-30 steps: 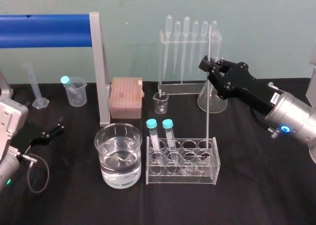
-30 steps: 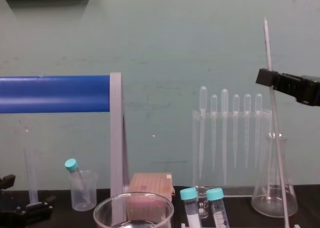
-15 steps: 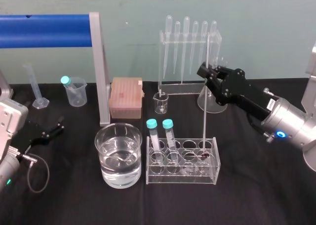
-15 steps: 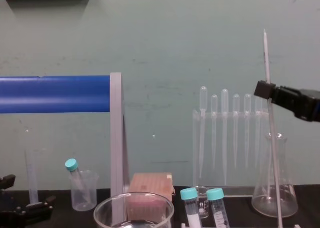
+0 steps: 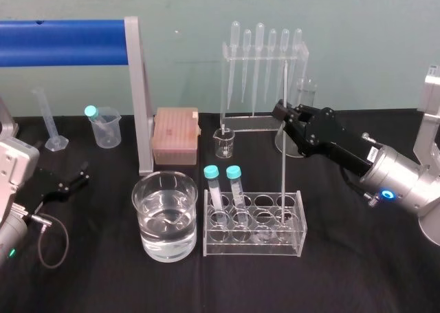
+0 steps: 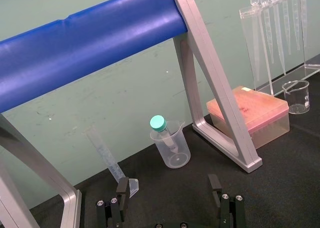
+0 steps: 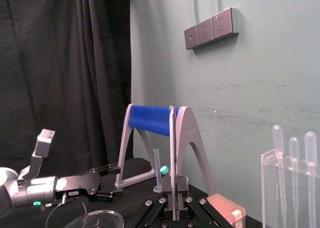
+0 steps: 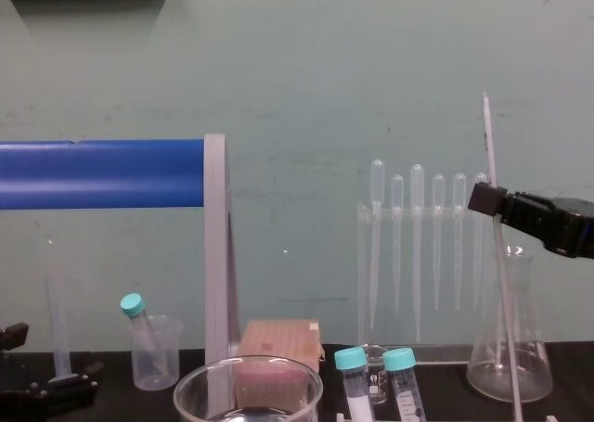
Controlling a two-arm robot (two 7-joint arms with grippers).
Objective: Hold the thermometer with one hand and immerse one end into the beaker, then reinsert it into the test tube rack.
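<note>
The thermometer [image 5: 284, 162] stands nearly upright, its lower end down in a right-hand hole of the clear test tube rack [image 5: 253, 239]. My right gripper [image 5: 282, 113] is shut on its upper part, well above the rack. From the chest the thermometer [image 8: 501, 292] rises past the right gripper [image 8: 489, 200]. The right wrist view shows the thin thermometer [image 7: 173, 153] pinched between the fingers. The beaker [image 5: 165, 189], partly filled with water, sits left of the rack. My left gripper [image 5: 65, 182] rests open at the table's left; its fingers [image 6: 122, 188] stand apart.
Two teal-capped tubes [image 5: 223, 184] occupy the rack's left holes. Behind are a pipette stand [image 5: 265, 79], a conical flask [image 5: 301, 137], a small glass beaker [image 5: 224, 143], a pink tip box [image 5: 176, 135], a blue-bar frame [image 5: 137, 93], a plastic beaker [image 5: 104, 128] and a measuring cylinder [image 5: 48, 120].
My right gripper has come down and slightly left with the thermometer. The rod's lower end has sunk deeper into the rack. The left arm is still.
</note>
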